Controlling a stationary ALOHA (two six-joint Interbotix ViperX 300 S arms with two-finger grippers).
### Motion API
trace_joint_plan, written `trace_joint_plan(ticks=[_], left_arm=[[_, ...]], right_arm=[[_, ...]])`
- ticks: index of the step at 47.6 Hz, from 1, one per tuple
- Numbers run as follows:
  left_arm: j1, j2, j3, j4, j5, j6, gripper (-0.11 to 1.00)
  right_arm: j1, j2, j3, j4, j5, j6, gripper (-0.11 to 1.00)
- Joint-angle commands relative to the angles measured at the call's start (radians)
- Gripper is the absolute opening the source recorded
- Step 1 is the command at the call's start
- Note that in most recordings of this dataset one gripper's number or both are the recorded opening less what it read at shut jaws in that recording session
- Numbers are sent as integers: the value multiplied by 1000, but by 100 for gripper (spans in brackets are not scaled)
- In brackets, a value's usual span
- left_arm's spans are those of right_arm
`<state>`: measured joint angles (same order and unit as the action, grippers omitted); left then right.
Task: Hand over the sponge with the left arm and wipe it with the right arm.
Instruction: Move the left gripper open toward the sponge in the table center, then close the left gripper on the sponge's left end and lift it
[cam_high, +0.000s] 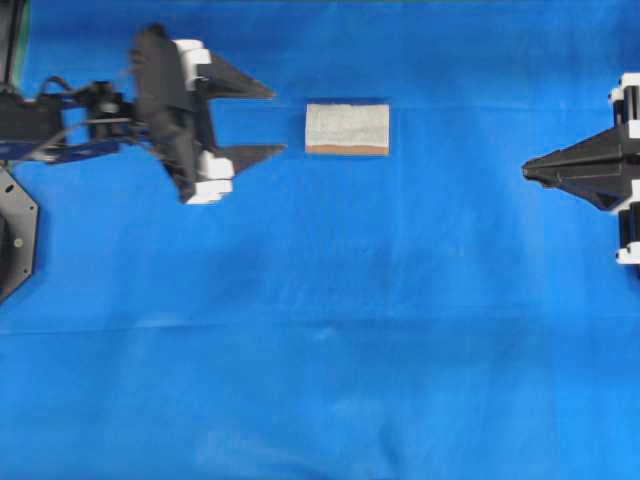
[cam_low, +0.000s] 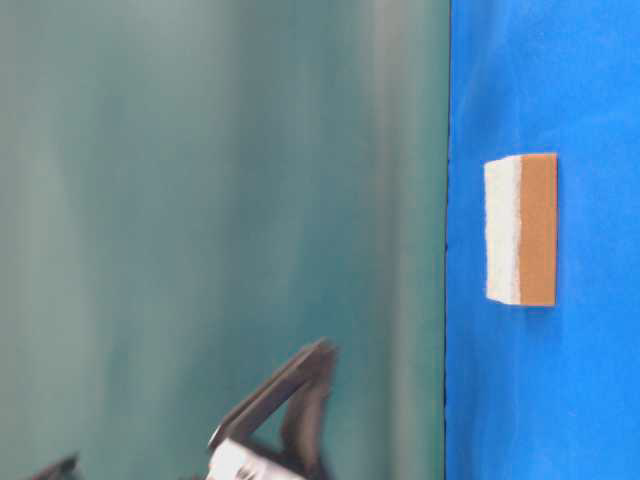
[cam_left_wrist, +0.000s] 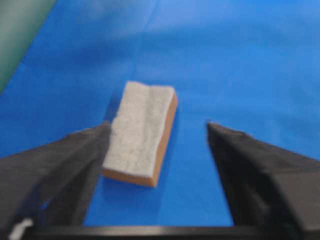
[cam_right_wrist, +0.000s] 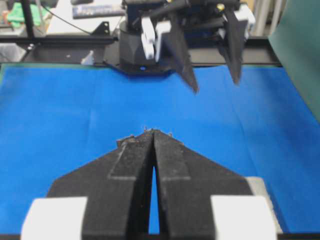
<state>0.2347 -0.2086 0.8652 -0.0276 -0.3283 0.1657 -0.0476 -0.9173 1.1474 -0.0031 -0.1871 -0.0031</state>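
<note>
- While the sponge (cam_high: 347, 129) is lying flat on the blue cloth (cam_high: 330, 330) in the overhead view, pale face up and orange edge toward the bottom of the picture, the left gripper (cam_high: 277, 120) is sitting just left of it with fingers spread wide, tips apart from its near edge. The right gripper (cam_high: 527, 171) is resting well apart at the right border, fingers pressed together. Bare cloth is lying between sponge and right gripper and across the whole lower half.
- At table level, the sponge (cam_low: 521, 229) is showing its white and orange layers near the cloth's edge (cam_low: 449, 240); blurred finger tips (cam_low: 300, 385) are hanging off to one side, not touching.
- From the left wrist, the sponge (cam_left_wrist: 141, 131) is lying ahead between the parted fingers (cam_left_wrist: 70, 160), closer to the left one; cloth is showing beside the other.
- From the right wrist, the clenched fingers (cam_right_wrist: 153, 150) are pointing across open cloth at the left arm (cam_right_wrist: 185, 30).
</note>
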Motion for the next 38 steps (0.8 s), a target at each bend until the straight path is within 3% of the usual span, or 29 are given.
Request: trace_joint_plan(ticks=[1, 5, 19, 38], left_arm=[[5, 81, -71, -2, -3, 29, 87], [11, 150, -109, 0, 3, 46, 94], [71, 345, -193, -2, 17, 69, 94], [86, 480, -250, 0, 11, 80, 94]], right_arm=[[0, 5, -23, -2, -3, 3, 0], [0, 14, -23, -2, -3, 3, 0], [0, 34, -17, -2, -8, 3, 0], [-12, 38, -17, -2, -6, 0, 0]])
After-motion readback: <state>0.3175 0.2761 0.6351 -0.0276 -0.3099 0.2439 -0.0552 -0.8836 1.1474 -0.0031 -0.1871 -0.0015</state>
